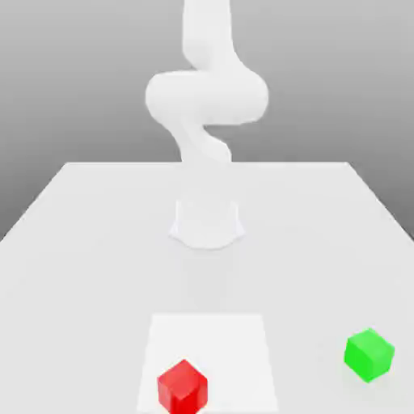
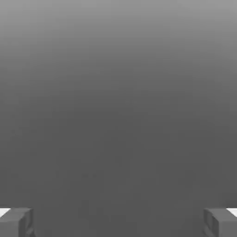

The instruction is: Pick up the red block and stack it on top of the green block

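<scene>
I judge the job at its very start, the approach to the pick not yet made: the red block (image 1: 182,386) sits on the table (image 1: 73,242) at the near edge of the exterior view, on a paler square patch (image 1: 234,348), and the green block (image 1: 369,354) rests well apart toward the exterior view's right. In the hand view my gripper (image 2: 118,222) is spread wide with nothing between its fingertips (image 2: 16,221), facing blank grey. Next I need to bring it down squarely over the red block before closing; the arm (image 1: 206,89) is a washed-out white shape in the exterior view, so I cannot make out how the hand is posed there.
</scene>
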Controlling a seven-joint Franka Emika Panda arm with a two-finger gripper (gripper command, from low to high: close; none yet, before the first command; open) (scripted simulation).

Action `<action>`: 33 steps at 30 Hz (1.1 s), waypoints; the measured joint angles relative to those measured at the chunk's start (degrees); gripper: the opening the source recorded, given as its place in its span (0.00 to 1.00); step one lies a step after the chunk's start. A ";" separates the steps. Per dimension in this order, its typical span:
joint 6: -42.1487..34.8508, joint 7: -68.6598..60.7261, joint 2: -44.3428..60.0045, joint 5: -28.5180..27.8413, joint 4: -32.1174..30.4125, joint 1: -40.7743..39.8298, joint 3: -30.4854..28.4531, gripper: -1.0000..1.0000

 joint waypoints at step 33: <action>27.31 43.13 63.18 -6.76 -6.06 -9.57 4.79 0.00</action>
